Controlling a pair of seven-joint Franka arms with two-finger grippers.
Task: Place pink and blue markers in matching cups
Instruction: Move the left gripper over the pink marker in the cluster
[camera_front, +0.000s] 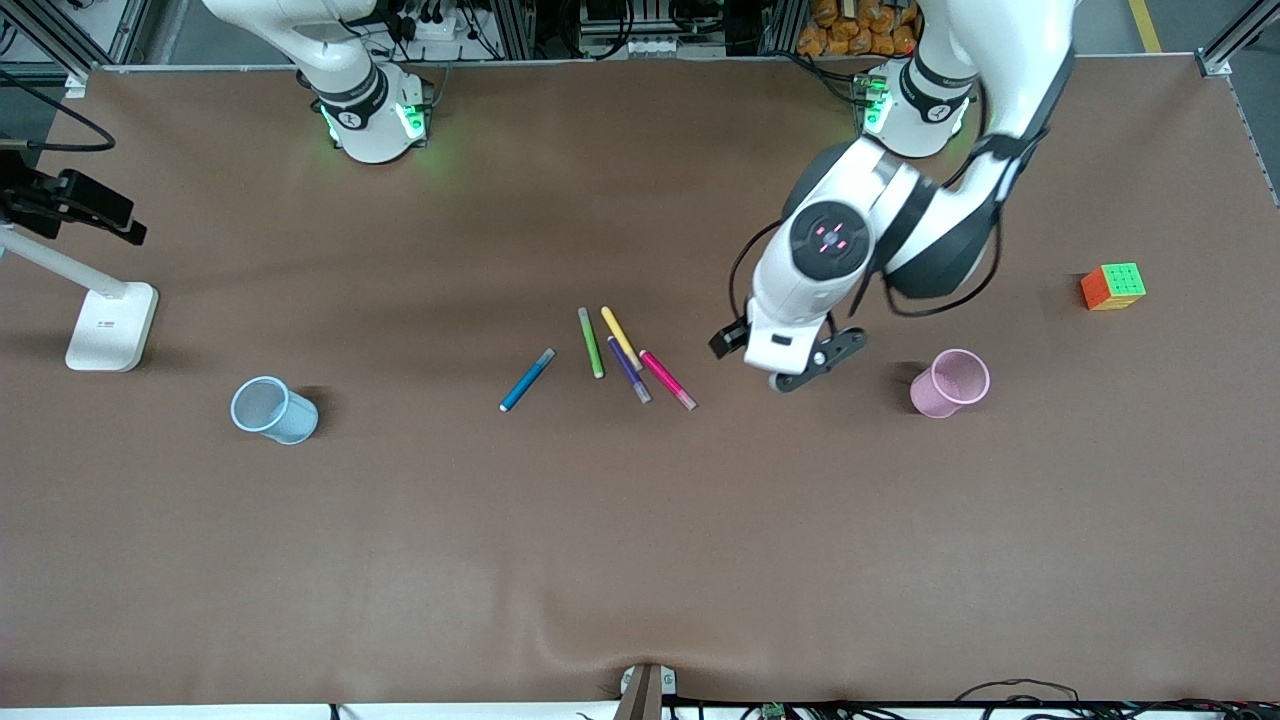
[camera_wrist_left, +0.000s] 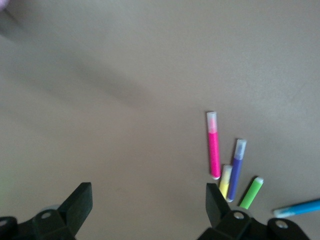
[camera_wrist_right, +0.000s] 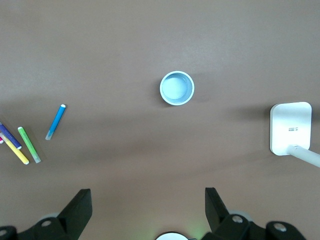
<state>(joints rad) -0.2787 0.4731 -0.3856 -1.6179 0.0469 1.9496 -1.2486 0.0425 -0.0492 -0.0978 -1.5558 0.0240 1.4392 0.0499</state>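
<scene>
The left gripper (camera_front: 812, 362) hangs over bare table between the pink marker (camera_front: 667, 379) and the pink mesh cup (camera_front: 950, 383), its wrist bent downward from an arm that reaches out from the base at the left arm's end. Its fingers (camera_wrist_left: 80, 202) stand wide apart with nothing between them, and only brown table shows in the gap.

The pink marker lies flat on the table, its pale cap nearer the front camera, touching nothing but close to the purple marker (camera_front: 629, 369) just beside it. The purple marker's upper end meets the yellow marker (camera_front: 620, 336), and the green marker (camera_front: 591, 342) lies next to those. The blue marker (camera_front: 527, 380) lies apart from this cluster, toward the right arm's end, slanted with its pale cap farther from the front camera. The pink mesh cup stands upright, empty, toward the left arm's end of the table.

The right gripper (camera_wrist_right: 147, 212) waits high above the table near its base, fingers (camera_wrist_right: 80, 205) spread and empty. The light blue mesh cup (camera_front: 273, 409) stands upright and empty, well apart from the markers, toward the right arm's end.

A white lamp base (camera_front: 112, 325) sits close to the table's edge at the right arm's end, and a colourful puzzle cube (camera_front: 1113, 286) rests at the left arm's end.
</scene>
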